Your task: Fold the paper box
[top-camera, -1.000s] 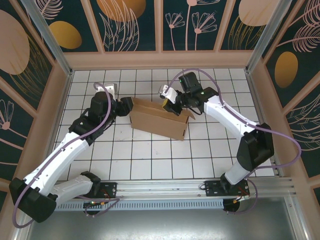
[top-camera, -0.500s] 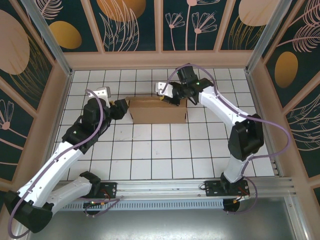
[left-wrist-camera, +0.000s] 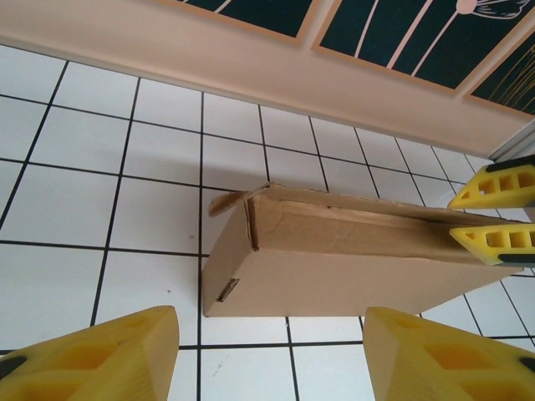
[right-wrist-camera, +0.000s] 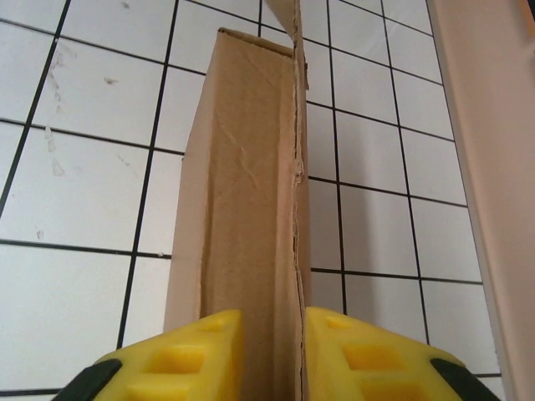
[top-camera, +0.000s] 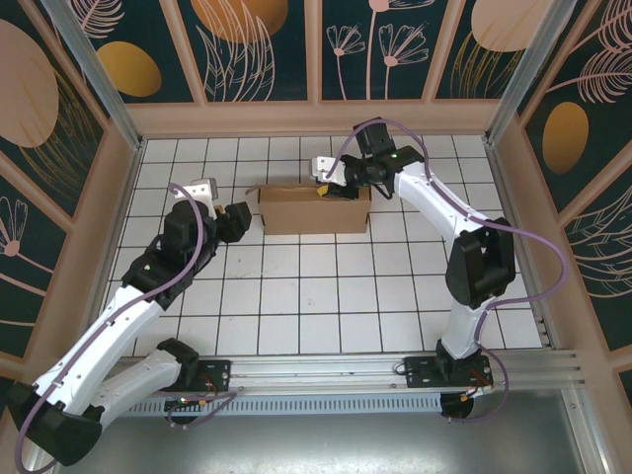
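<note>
Here | paper box (top-camera: pixel 314 212) near back wall (top-camera: pixel 316 118) | right pincer (top-camera: pixel 323 191) astride, perhaps gripping

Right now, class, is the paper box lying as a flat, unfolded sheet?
No: in the left wrist view the paper box is already folded up into a rectangular box with side and top panels.

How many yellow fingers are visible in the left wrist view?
4: two of the left gripper at the bottom corners, two of the right gripper at the right edge.
</note>
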`<action>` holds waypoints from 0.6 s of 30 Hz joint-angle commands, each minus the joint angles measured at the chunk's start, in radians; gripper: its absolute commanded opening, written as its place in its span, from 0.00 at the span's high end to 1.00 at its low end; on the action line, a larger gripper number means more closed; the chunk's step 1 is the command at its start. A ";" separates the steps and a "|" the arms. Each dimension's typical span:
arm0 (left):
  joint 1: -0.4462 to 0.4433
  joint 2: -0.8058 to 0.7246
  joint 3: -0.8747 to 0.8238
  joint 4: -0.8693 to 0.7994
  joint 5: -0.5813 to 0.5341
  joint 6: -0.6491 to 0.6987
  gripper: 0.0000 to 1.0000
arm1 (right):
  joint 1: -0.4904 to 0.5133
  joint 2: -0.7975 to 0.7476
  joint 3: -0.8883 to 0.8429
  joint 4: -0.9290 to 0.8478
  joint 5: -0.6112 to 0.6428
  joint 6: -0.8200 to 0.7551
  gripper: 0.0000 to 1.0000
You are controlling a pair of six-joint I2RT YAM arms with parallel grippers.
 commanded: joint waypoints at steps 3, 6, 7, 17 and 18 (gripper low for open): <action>0.003 -0.010 -0.011 0.025 -0.002 0.016 0.38 | -0.003 -0.008 -0.014 0.031 -0.013 0.024 0.62; 0.002 -0.017 -0.006 0.032 -0.005 0.039 0.35 | -0.003 -0.019 -0.003 0.049 -0.016 0.050 0.52; 0.002 -0.022 -0.005 0.038 -0.006 0.052 0.33 | -0.003 -0.026 0.005 0.050 -0.019 0.056 0.48; 0.002 -0.071 -0.071 0.240 -0.026 0.184 0.27 | -0.010 -0.296 -0.160 0.503 0.054 0.637 0.50; 0.002 -0.089 -0.098 0.281 -0.069 0.175 0.28 | -0.012 -0.344 -0.217 0.593 0.075 0.737 0.51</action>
